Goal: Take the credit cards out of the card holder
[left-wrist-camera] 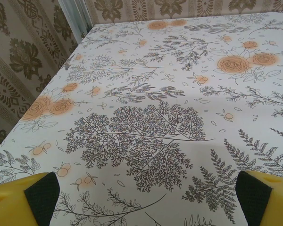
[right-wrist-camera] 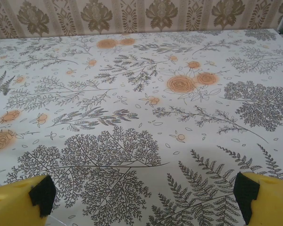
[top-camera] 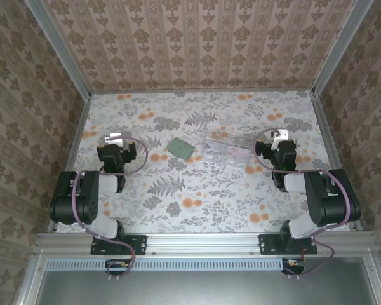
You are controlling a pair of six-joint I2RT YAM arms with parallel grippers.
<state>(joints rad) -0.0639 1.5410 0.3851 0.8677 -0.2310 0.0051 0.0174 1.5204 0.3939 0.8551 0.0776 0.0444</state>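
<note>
Card holder: small flat grey-green folding wallet [top-camera: 180, 148], lying closed on floral-print table [top-camera: 197, 197], mid-width, toward far edge, near a clear plastic tray [top-camera: 225, 147] on its right.
Credit cards: none seen outside; prob. inside the holder, can't tell.
Handling: judged light, thin, soft cover; cards stiff + slippery. Pin one panel flat, pinch card edge at slot mouth.
Left gripper [top-camera: 114, 138]: jaws spread wide, empty, by left edge, well apart from holder.
Right gripper [top-camera: 280, 135]: jaws spread wide, empty, by right edge, past tray.

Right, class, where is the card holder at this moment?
In the top view the card holder lies flat on the table, a little left of centre, just left of the clear tray and well right of the left gripper.
</note>
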